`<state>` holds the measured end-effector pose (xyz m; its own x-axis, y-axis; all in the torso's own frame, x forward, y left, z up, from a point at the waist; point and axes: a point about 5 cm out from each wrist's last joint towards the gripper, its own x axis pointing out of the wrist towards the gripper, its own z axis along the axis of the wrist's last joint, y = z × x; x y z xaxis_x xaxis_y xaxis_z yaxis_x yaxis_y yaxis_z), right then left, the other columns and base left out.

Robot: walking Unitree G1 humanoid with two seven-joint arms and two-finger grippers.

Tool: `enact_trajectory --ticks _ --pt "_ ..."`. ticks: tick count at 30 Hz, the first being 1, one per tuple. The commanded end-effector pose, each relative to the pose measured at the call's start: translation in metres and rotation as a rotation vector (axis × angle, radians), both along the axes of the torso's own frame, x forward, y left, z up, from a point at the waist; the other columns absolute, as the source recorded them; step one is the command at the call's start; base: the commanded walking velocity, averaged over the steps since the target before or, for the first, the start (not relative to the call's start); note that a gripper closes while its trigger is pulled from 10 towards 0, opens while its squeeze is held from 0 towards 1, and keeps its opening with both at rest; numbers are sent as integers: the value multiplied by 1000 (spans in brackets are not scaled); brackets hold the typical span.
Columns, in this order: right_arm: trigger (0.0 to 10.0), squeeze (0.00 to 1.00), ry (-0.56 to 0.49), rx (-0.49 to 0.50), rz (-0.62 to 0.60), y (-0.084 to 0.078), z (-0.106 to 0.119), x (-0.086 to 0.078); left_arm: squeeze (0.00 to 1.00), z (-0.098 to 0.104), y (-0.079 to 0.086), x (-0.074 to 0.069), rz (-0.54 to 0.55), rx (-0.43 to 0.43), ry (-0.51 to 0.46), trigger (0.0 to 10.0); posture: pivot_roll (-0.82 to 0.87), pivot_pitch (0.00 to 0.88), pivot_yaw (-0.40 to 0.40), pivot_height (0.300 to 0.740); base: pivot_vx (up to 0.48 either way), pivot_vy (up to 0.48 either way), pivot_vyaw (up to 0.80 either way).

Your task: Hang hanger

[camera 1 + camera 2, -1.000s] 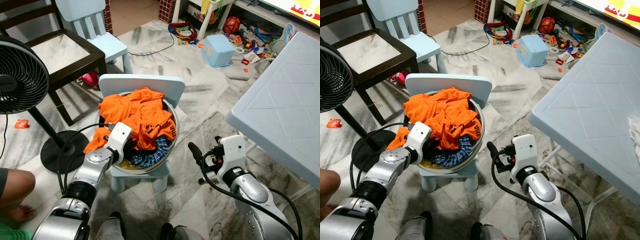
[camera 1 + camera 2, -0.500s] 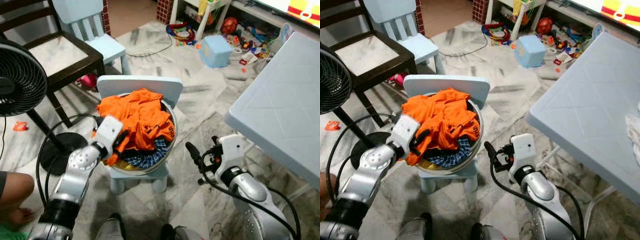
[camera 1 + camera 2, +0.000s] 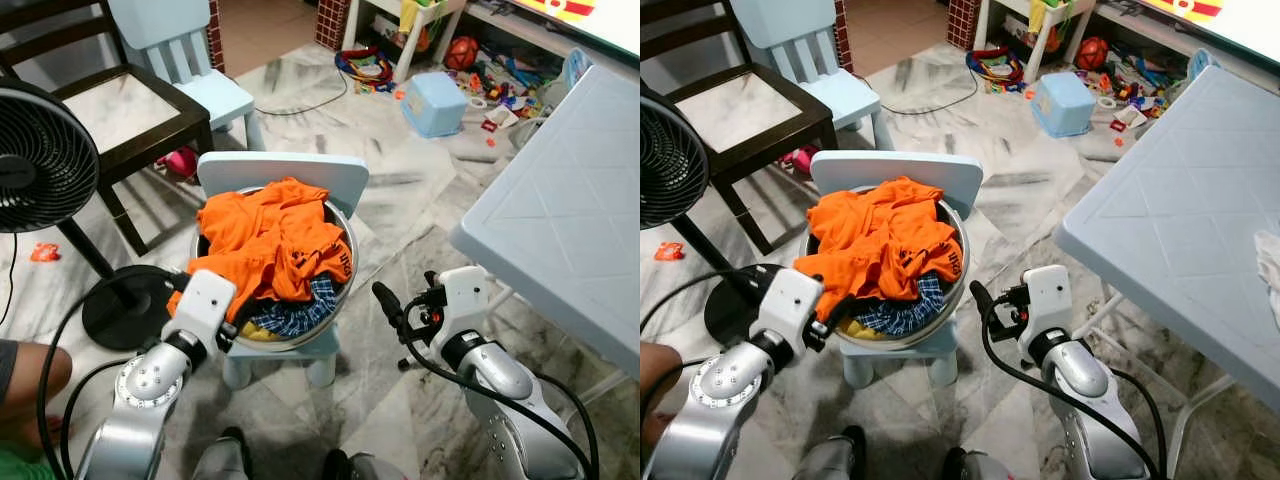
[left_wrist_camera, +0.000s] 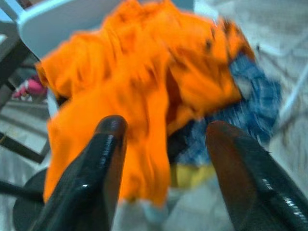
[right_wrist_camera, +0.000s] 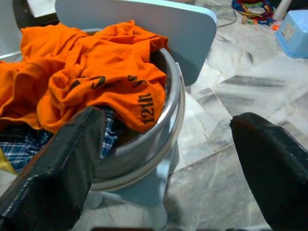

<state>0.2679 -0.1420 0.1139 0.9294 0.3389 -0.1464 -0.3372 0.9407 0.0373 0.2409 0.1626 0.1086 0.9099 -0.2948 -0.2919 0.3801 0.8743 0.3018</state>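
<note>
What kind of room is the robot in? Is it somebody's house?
Probably a home's living or play room: toys lie scattered on the marble floor, a basin of laundry sits on a small blue child's chair, and a standing fan is nearby.

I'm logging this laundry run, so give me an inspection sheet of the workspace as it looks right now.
Surface: marble floor; small blue chair bears a metal basin.
Job's things: orange shirt heaped over plaid cloth in the basin; hanger: nothing seen.
Clutter: toys, blue bin.
Grippers: left gripper open at the basin's near rim; right gripper open beside the chair.
Cables: black cord on the floor.
Surroundings: fan, dark chair, white table, a person's foot.
</note>
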Motion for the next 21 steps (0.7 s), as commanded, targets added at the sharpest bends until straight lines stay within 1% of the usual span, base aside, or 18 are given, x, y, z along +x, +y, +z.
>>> enact_trajectory --ticks 1,5,6,8,10,11,12,13,15,18,19,21 --pt "10000 0 21 -4 -2 -1 -5 -2 1000 -4 1 -9 -17 46 27 10000 101 188 -102 740 0 0 0" --pt "10000 0 21 -3 0 -1 -5 -1 1000 -5 17 -20 -96 186 42 10000 108 188 -104 740 0 0 0" --pt "10000 0 22 -4 1 -2 -6 -1 1000 -5 21 -24 -143 238 56 10000 111 188 -102 740 0 0 0" --pt "10000 0 23 -5 2 -2 -6 -1 1000 -4 26 -29 -204 311 72 10000 112 188 -101 740 0 0 0" --pt "10000 0 21 -3 0 -2 -6 0 1000 -2 35 -30 -319 414 90 10000 117 186 -96 740 0 0 0" --pt "10000 0 21 -3 0 -2 -6 0 1000 -2 35 -30 -319 414 90 10000 117 186 -96 740 0 0 0" --pt "10000 0 23 4 0 -1 -7 0 1000 -3 39 -27 -373 470 85 10000 114 185 -95 740 0 0 0" --pt "10000 0 23 4 0 -1 -7 0 1000 -3 39 -27 -373 470 85 10000 114 185 -95 740 0 0 0" --pt "10000 0 25 8 6 2 -7 -1 1000 -5 42 -22 -442 533 90 10000 111 185 -95 740 0 0 0" --pt "10000 0 28 12 9 3 -7 -2 1000 -7 45 -18 -515 585 111 10000 105 186 -95 740 0 0 0" --pt "10000 0 31 10 8 1 -8 -3 1000 -9 49 -16 -557 606 138 10000 103 187 -96 740 0 0 0" --pt "10000 0 33 8 5 0 -8 -4 1000 -9 50 -14 -587 618 149 10000 102 188 -95 740 0 0 0"
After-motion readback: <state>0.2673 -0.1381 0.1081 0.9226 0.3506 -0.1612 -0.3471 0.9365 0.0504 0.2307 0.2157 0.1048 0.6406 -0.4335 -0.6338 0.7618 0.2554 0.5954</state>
